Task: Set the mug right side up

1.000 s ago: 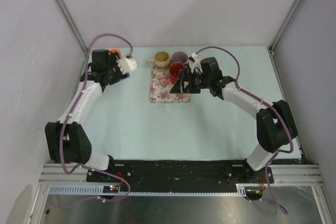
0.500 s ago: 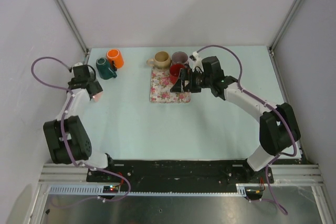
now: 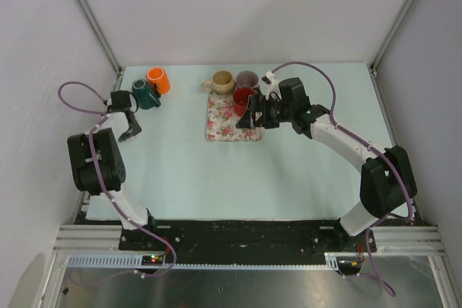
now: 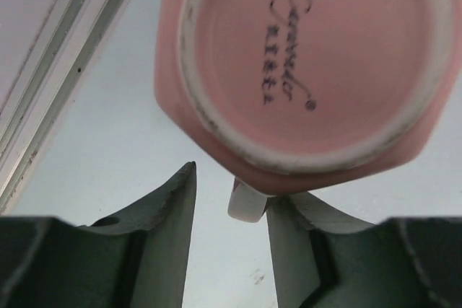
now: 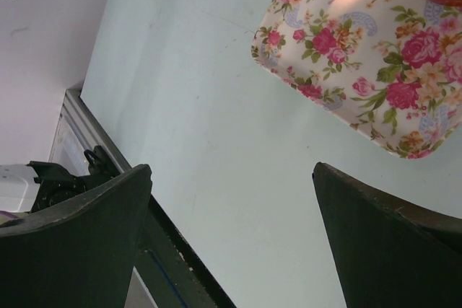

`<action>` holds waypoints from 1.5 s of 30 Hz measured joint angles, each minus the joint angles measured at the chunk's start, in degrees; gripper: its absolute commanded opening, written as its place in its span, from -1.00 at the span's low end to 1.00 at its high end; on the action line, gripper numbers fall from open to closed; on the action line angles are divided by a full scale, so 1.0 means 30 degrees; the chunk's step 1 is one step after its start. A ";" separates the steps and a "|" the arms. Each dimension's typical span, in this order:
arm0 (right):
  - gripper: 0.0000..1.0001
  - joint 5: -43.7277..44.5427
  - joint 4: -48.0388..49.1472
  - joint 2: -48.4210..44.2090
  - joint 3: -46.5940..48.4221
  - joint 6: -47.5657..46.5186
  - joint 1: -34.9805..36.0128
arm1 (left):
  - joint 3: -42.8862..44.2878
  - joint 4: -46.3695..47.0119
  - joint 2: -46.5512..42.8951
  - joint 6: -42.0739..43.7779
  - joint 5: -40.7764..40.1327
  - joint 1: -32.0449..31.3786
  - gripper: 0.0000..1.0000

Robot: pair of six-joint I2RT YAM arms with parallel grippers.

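Observation:
A pink mug (image 4: 310, 55) stands upside down, its stamped base facing the left wrist camera. Its white handle (image 4: 247, 203) lies between my left gripper's fingers and touches the right finger (image 4: 296, 243). My left gripper (image 4: 234, 185) is open with a gap on the handle's other side. In the top view it (image 3: 128, 126) sits at the table's left edge and hides the mug. My right gripper (image 3: 247, 115) is wide open and empty over the near edge of the floral tray (image 3: 220, 124), and it shows in the right wrist view too (image 5: 231, 169).
A teal mug (image 3: 146, 94) and an orange mug (image 3: 158, 79) stand at the back left. A tan mug (image 3: 222, 81) and a grey mug (image 3: 247, 78) stand behind the tray; a red mug (image 3: 243, 97) is on it. A metal rail (image 4: 58, 70) borders the left edge.
My left arm has swung from the back by the teal and orange mugs to the table's left edge and folded in. The right arm has barely moved.

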 measured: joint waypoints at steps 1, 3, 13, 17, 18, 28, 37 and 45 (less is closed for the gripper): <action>0.99 0.0044 -0.0080 -0.0029 0.0000 -0.0015 0.0000 | 0.0124 0.0007 0.0015 0.0007 0.0022 0.0000 0.00; 0.99 0.0058 -0.0197 -0.0066 0.0000 -0.0066 0.0000 | 0.0364 0.0095 0.0022 0.0051 0.0073 0.0000 0.00; 0.99 0.0073 -0.0240 -0.0073 0.0000 -0.0131 -0.0015 | 0.1275 0.0481 0.0554 0.0838 0.0597 0.0073 -0.99; 0.99 0.0350 -0.0255 -0.0270 -0.0022 0.0051 -0.0022 | 0.1078 0.0379 0.0058 0.0882 0.2018 0.0284 -1.00; 0.99 0.0481 -0.0262 -0.0415 -0.0036 0.0219 0.0000 | 0.0933 0.0255 -0.0248 0.0838 0.2572 0.0350 -0.99; 0.99 0.0947 0.4466 -0.1166 -0.0036 0.3665 0.2280 | 0.1005 -0.4714 -0.6652 0.0634 1.0528 0.0182 -0.99; 0.99 0.0714 1.0936 0.0379 -0.0036 0.9748 0.2754 | 0.3614 -0.6856 -0.8072 0.0816 1.8258 -0.2878 -1.00; 0.98 0.0925 1.3741 0.1719 -0.0036 1.3610 0.2659 | 0.4422 -0.7227 -0.8400 0.0481 2.0655 -0.5027 -1.00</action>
